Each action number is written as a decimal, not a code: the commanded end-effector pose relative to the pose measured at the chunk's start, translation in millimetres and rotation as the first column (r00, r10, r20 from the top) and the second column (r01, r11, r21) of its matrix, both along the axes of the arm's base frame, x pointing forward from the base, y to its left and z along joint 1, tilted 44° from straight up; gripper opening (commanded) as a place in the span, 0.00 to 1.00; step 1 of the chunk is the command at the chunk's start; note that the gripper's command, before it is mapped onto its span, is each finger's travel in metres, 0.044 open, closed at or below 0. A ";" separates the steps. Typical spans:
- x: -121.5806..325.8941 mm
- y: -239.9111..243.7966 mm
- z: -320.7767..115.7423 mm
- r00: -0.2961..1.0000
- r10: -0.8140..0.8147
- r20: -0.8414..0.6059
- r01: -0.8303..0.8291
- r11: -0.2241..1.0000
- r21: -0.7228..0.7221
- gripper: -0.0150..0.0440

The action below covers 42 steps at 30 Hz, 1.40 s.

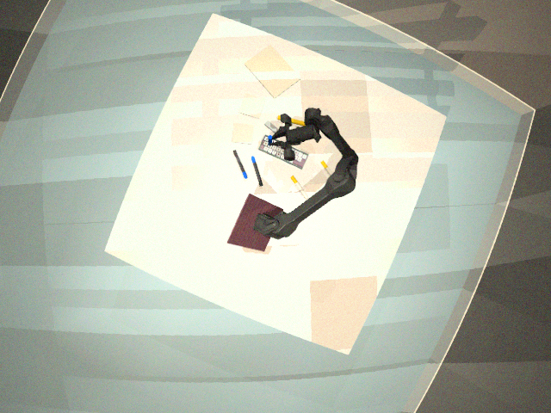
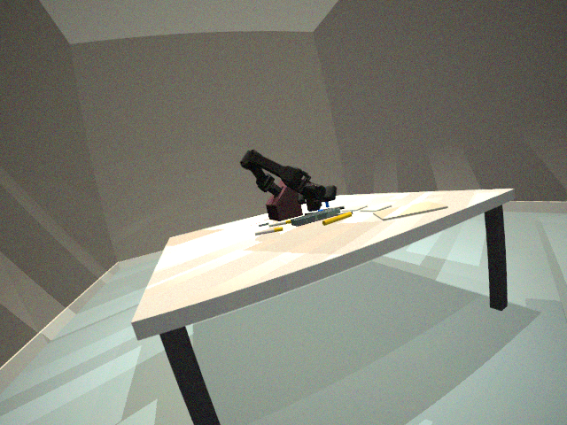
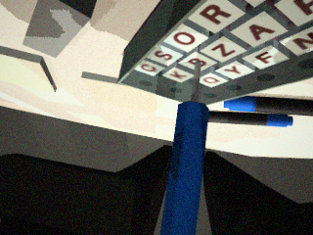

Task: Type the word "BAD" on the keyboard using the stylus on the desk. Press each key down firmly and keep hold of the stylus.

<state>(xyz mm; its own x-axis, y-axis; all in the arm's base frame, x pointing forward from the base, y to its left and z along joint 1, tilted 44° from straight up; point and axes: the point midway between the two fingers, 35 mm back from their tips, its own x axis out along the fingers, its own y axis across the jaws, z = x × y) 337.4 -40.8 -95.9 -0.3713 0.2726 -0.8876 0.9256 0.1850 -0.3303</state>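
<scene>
We have the blue stylus (image 1: 269, 139) (image 2: 327, 204) (image 3: 187, 162) clamped between the fingers of our gripper (image 1: 272, 138) (image 3: 187, 156), over the keyboard (image 1: 302, 163) (image 2: 315, 216) (image 3: 147, 54). In the wrist view its long axis runs almost straight up the picture, with the thin grey tip pointing away from our fingers, at the B key (image 3: 198, 62); whether they touch, we cannot tell. Outward from there, two blue-and-black pens (image 1: 239, 164) (image 1: 256, 170) lie near the keyboard, and a thick yellow stick (image 1: 297, 121) (image 2: 337, 218) lies on its other side. Our arm (image 1: 318, 200) (image 2: 275, 166) reaches around from the dark red block (image 1: 249, 222) (image 2: 284, 205).
</scene>
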 end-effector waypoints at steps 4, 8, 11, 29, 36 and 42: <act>0.0 -2.9 -2.9 1.000 0.009 0.002 -0.009 1.000 -0.003 0.39; 0.3 -1.2 -1.1 1.000 0.009 0.002 -0.009 1.000 -0.003 0.39; 0.3 -1.2 -1.1 1.000 0.009 0.002 -0.009 1.000 -0.003 0.39; 4.0 23.6 22.8 1.000 0.021 0.007 -0.021 1.000 -0.004 0.36; 2.7 14.7 33.8 1.000 0.017 0.006 -0.017 1.000 -0.003 0.25; -1.6 -3.2 56.5 1.000 0.008 0.003 -0.008 1.000 -0.002 0.25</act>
